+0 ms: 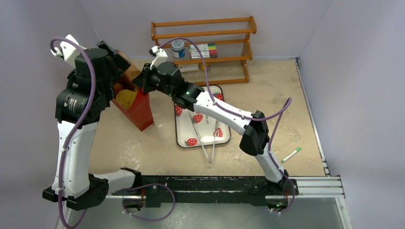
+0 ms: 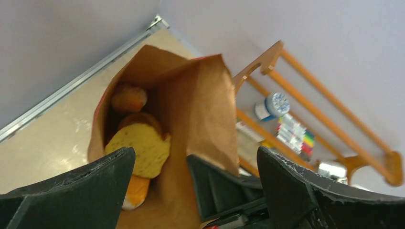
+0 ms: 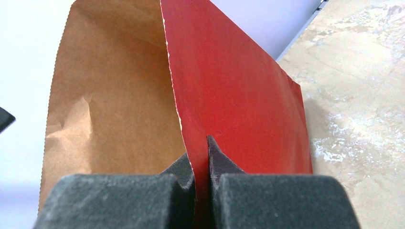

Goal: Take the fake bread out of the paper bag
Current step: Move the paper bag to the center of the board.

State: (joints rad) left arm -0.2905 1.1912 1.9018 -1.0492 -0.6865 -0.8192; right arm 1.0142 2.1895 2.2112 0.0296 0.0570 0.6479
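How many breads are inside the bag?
4 show: a round bun farthest inside the paper bag, a brown piece next to it, a yellow slice, and an orange piece nearest the camera. More may hide underneath.

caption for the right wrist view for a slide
Right gripper pinches the red wall of the paper bag, brown lining beside it.

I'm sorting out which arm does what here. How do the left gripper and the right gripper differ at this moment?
The left gripper is open, its fingers spread wide; the right gripper is shut. The left gripper holds nothing and looks down into the paper bag at the fake bread; the right gripper pinches the bag's side wall near its rim. Both are at the bag's mouth.
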